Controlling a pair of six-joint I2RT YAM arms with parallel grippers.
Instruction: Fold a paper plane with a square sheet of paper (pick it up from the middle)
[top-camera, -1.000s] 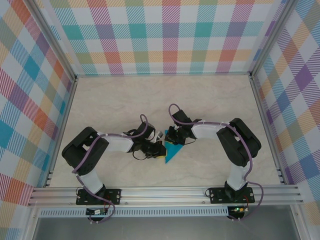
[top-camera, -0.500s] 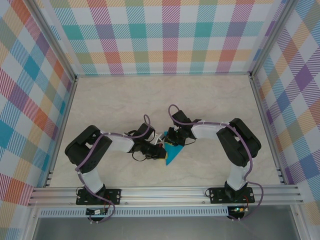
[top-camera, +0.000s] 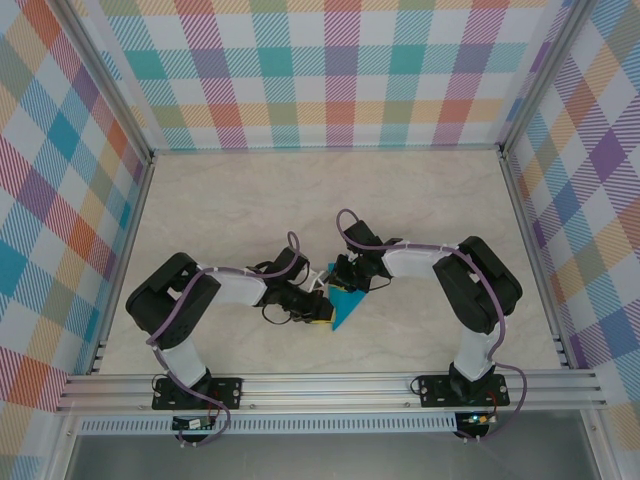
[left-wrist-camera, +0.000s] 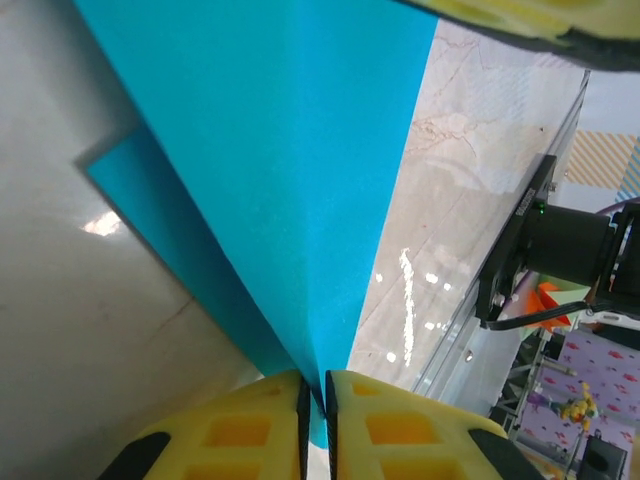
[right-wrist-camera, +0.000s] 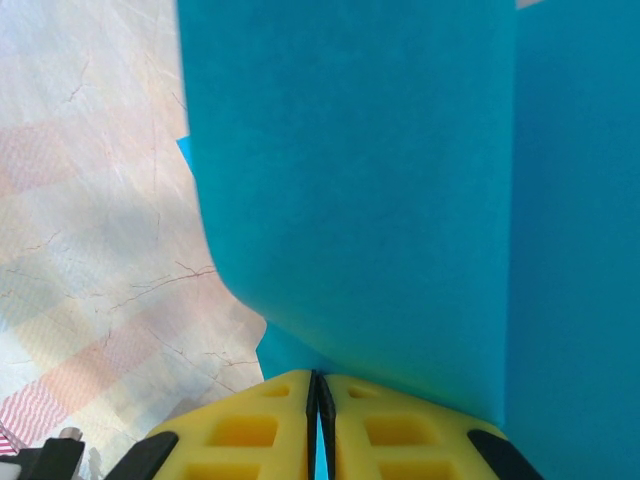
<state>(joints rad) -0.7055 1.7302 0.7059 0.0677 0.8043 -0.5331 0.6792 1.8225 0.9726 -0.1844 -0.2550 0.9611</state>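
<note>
Two arms reached inward in the top view, and the left gripper (top-camera: 320, 308) and the right gripper (top-camera: 346, 282) met at the sheet of paper (top-camera: 347, 305). It was a teal creased triangle on the table (top-camera: 250, 200), between the two wrists and nearer the front rail than the back wall. From that height we could not tell how the jaws stood. The wrists covered the upper edge of the paper, so only its lower, pointed part was plain.

Seen from the left wrist, the left gripper (left-wrist-camera: 315, 385) had its yellow fingers (left-wrist-camera: 250, 425) pressed almost together, with only a thin dark slit between them. The paper (left-wrist-camera: 290, 150) ran into that slit, so we read it as pinched by its edge. A raised flap rose away from the fingers, and a second layer lay flat on the table (left-wrist-camera: 60, 300) to the left. A yellow edge at the top right was cut off by the frame, and we could not say what it belonged to.

Seen from the right wrist, the right gripper (right-wrist-camera: 318, 385) likewise had its fingers (right-wrist-camera: 400, 430) drawn close, with a sliver of teal showing in the narrow gap. The paper (right-wrist-camera: 380, 180) curved up from that pinch and hid most of the table (right-wrist-camera: 90, 200). A straight crease ran down the right side. The sheet's left edge was in frame.
</note>
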